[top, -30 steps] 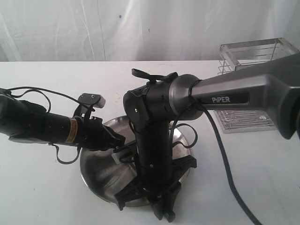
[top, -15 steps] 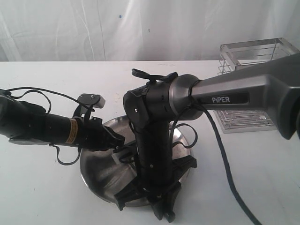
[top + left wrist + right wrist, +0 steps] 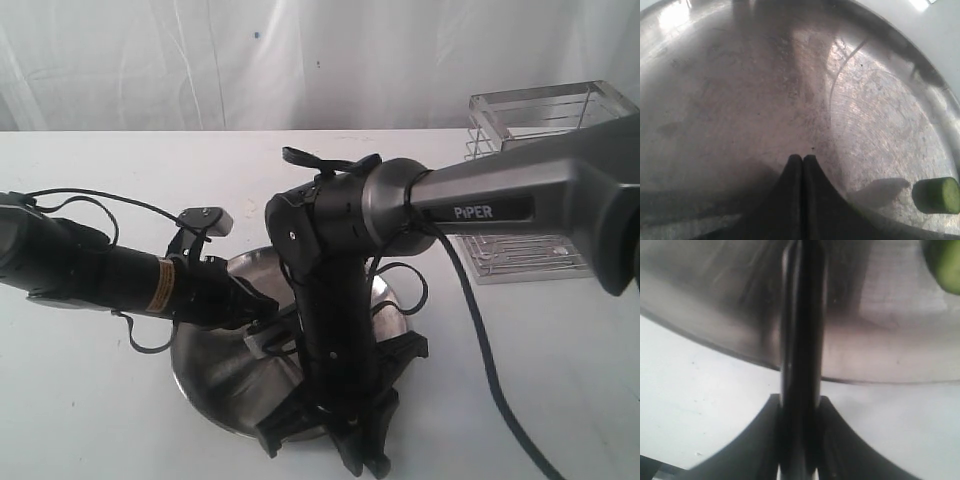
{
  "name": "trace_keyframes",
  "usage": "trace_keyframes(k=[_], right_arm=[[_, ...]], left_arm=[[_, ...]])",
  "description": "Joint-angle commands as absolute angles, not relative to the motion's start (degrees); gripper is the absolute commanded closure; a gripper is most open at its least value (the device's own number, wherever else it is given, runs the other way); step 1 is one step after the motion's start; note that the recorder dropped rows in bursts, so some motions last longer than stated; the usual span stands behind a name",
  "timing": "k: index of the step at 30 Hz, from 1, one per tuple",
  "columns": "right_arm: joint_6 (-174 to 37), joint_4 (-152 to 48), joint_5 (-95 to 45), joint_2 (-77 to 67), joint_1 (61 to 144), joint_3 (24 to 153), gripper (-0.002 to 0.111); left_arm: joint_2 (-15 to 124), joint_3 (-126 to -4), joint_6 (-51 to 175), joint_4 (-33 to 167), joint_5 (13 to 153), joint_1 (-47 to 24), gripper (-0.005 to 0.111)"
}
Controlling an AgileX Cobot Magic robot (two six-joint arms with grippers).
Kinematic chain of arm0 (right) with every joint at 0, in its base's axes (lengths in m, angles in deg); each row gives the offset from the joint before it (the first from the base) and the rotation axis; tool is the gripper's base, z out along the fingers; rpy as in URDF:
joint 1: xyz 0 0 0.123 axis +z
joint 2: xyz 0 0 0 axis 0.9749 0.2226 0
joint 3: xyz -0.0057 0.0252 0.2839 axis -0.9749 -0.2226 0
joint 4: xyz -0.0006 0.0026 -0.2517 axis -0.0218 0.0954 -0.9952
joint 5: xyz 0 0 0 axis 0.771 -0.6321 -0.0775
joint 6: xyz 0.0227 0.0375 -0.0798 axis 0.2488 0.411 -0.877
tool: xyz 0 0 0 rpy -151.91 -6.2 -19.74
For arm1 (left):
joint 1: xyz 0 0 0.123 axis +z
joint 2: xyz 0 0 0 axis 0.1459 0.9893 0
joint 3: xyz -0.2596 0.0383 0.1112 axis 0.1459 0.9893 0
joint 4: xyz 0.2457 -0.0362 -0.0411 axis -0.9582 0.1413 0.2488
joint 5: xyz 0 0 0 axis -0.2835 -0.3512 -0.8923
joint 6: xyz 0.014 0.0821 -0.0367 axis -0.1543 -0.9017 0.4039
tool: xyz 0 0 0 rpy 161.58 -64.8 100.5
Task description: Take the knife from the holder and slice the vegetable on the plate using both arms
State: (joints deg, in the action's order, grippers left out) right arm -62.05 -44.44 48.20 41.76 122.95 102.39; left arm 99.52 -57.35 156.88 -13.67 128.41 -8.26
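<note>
At the middle of the white table (image 3: 80, 420), the plate (image 3: 212, 372): round, steel, scuffed and dull. From the plate's left, the left arm (image 3: 100, 272), lying low, with the left gripper (image 3: 262, 305) out over the plate's floor. Pressed tight, finger against finger, with nothing between. Hangs close above the metal in the left wrist view; contact with it impossible to tell. From the plate's right and above, the right arm (image 3: 500, 205), bending steeply down at the wrist to the plate's near rim. There, the right gripper (image 3: 338, 450), clamped on the knife (image 3: 802, 315): 2 dark jaws pressing 1 slim dark bar from both sides. Runs from the jaws across the rim and in over the plate's floor; handle or blade in the grip hard to tell. On the plate, close to its rim, the vegetable (image 3: 936, 195): 1 short dark green chunk lying on its side, a lighter green cut end showing, well apart from the closed left fingertips (image 3: 795, 167). Shows again as a green blur in the right wrist view, off to one side of the knife, not touching it. Hidden behind the arms in the exterior view. Beyond the plate to the right, well apart from it, the holder (image 3: 545, 110): a chrome wire basket standing upright on the table, its middle covered by the right arm's grey link.
</note>
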Motion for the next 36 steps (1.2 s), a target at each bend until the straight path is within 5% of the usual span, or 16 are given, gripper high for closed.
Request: trace_keyframes(k=[1, 18, 36], right_arm=[[-63.0, -45.0, 45.0, 41.7, 121.4, 102.8, 0.108], [-65.9, -38.9, 45.0, 42.8, 119.9, 106.4, 0.108], [-64.5, -36.4, 45.0, 43.4, 119.4, 106.2, 0.108]], left_arm=[[102.1, -55.6, 158.4, -22.0, 124.0, -11.7, 0.107], [97.7, -55.7, 159.6, -16.2, 123.2, -7.0, 0.107], [94.7, -55.7, 160.0, -7.5, 141.4, -0.3, 0.107]])
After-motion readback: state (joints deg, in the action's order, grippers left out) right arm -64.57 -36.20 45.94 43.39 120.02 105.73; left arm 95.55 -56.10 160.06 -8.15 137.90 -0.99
